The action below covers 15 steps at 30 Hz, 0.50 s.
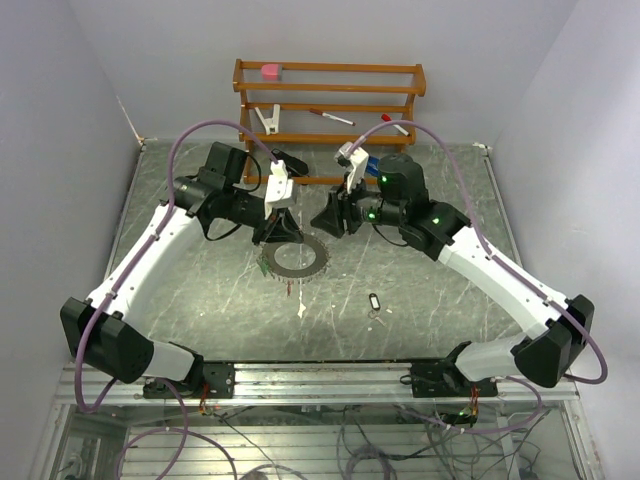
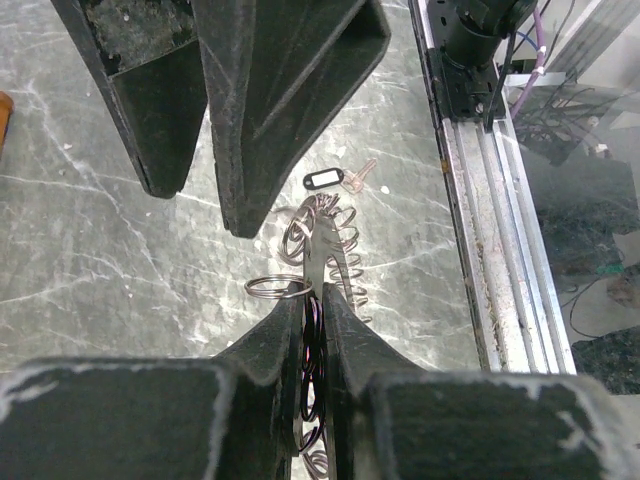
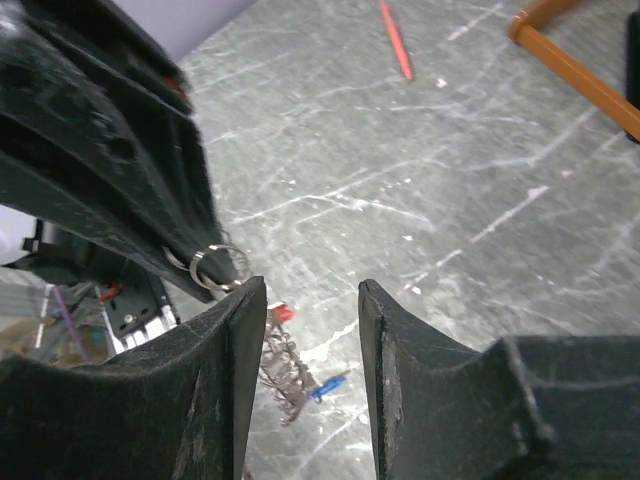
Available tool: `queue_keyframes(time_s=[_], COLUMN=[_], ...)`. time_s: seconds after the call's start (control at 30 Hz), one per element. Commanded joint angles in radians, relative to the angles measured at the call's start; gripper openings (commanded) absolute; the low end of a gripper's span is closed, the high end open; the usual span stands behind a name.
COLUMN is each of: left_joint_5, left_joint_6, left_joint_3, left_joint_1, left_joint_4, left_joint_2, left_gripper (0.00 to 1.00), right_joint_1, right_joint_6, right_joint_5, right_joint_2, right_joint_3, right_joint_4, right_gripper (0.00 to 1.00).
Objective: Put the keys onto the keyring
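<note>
- surface [image 1: 430, 290]: bears all items but the keyring.
- left pincer [image 1: 283, 232]: clamped on the keyring [image 2: 316, 265] rim.
- right pincer [image 1: 328, 218]: jaws apart, empty, just beside the ring.
- keyring: above mid-surface; red tag [image 3: 284, 313] and blue tag [image 3: 334, 382] at its fringe, possibly threaded.
- black-tagged key [image 1: 375, 300]: loose, apart from the ring; judged not yet threaded.

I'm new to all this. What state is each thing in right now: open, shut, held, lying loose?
left gripper: shut on the keyring's rim.
right gripper: open, holding nothing, close to the left gripper.
keyring: held by the left gripper.
black-tagged key: lying loose on the table, off the keyring.
red pen: lying on the table.
</note>
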Motion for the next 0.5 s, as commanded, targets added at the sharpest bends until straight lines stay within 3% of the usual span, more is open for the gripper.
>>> queue_keyframes(time_s=[0.0, 0.2, 0.47], left_joint_5=[0.028, 0.027, 0.063], left_joint_6=[0.024, 0.03, 0.042], left_joint_3=[0.067, 0.067, 0.06], left_joint_1=[-0.01, -0.01, -0.01], left_joint_4=[-0.007, -0.019, -0.03], left_joint_2=[-0.011, -0.018, -0.013], left_gripper=[0.07, 0.07, 0.08], right_joint_1=[0.0, -0.005, -0.017], right_joint_6=[-0.061, -0.094, -0.086], right_joint_5=[0.124, 0.184, 0.041], right_joint_2=[-0.022, -0.047, -0.101], right_joint_3=[0.04, 0.053, 0.027], right_joint_4=[-0.127, -0.178, -0.044], right_gripper=[0.41, 0.41, 0.39])
